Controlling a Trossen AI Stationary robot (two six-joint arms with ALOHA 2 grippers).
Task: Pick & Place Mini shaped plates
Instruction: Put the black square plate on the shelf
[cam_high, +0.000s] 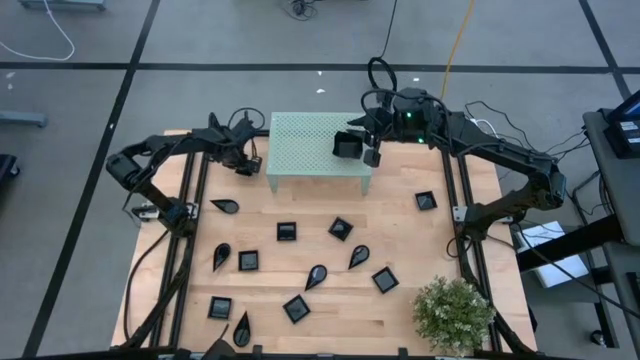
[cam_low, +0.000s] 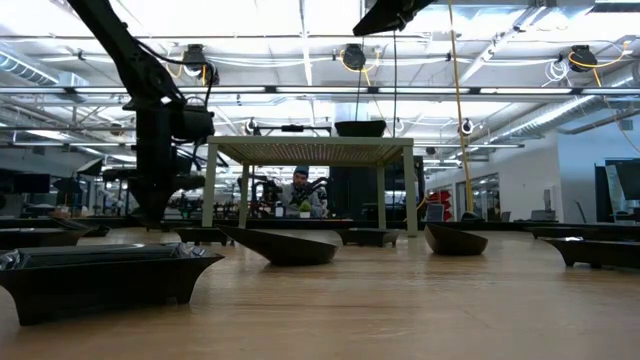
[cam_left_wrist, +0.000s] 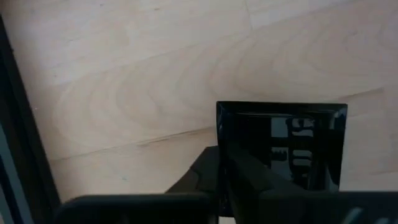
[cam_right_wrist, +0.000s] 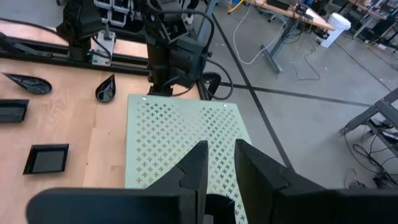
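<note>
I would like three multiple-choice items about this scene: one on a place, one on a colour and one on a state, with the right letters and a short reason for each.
1. In the high view, where on the table is the plant?
A. upper left corner
B. lower right corner
C. centre

2. What colour are the plates?
A. black
B. white
C. red

3. What is the state of the left pincer?
A. wide open
B. shut on nothing
C. shut on a square plate

Answers:
1 B: the plant stands at the lower right corner of the table.
2 A: the plates are glossy black.
3 C: the left pincer grips the edge of the square plate.
</note>
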